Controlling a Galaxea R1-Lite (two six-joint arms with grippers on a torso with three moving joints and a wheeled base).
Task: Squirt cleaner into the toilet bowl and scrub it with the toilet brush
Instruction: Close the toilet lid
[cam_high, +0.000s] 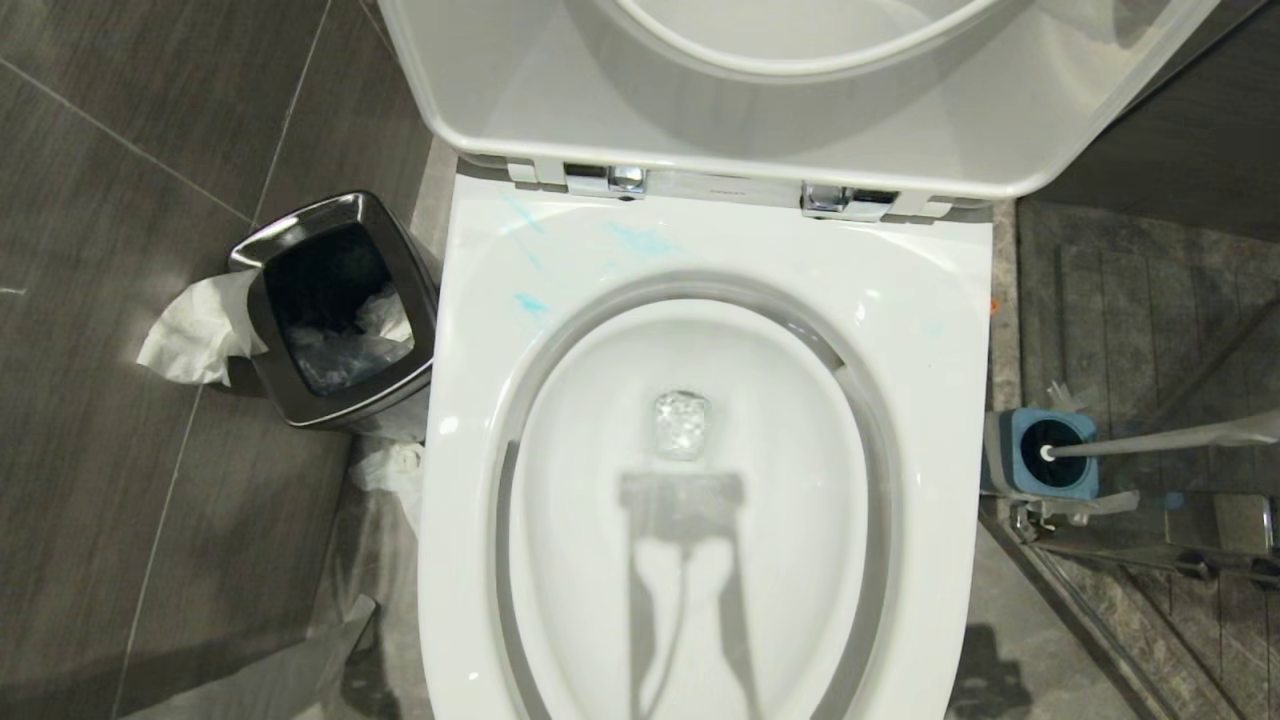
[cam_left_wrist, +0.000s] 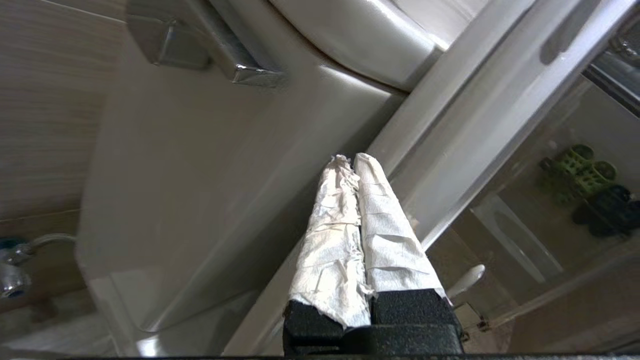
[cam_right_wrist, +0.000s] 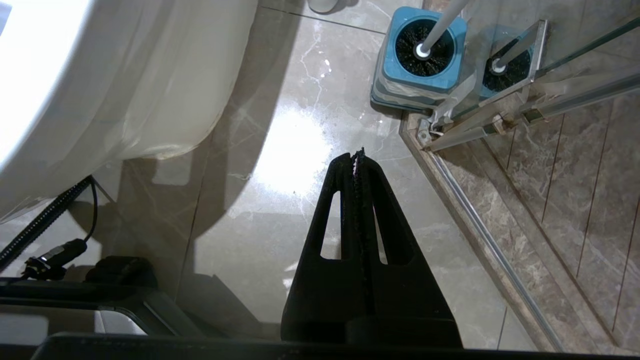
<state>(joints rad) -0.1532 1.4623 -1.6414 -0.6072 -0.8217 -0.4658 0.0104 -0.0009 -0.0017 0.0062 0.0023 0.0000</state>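
Neither arm shows in the head view. The left end effector (cam_left_wrist: 351, 162) appears only in its own wrist view: its two fingers, wrapped in white paper, are clenched tip to tip with nothing between them, held up beside the toilet's white outer wall and a pale upright frame edge. The right end effector (cam_right_wrist: 357, 156) is likewise clenched on nothing, its black fingers pressed together and pointing down at the glossy floor (cam_right_wrist: 280, 150) between the toilet's base and the glass shower door's track.

From the left in the head view, a small steel bin (cam_high: 335, 310) stands close beside the toilet, with crumpled white tissue (cam_high: 200, 328) hanging over its rim and more paper on the floor between the two. The toilet bowl (cam_high: 690, 500) fills the middle, lid and seat raised, with faint blue streaks (cam_high: 640, 240) on the rim near the hinges. Open floor lies on either side of the bowl, narrower on the bin's side.

To the right, the toilet brush (cam_high: 1150, 440) sits in its blue-and-grey holder (cam_high: 1040, 455), handle leaning away from the toilet. The holder stands on the floor against the shower door's corner (cam_right_wrist: 450, 115), just beside the metal track. The cleaner bottle is not visible in any view.
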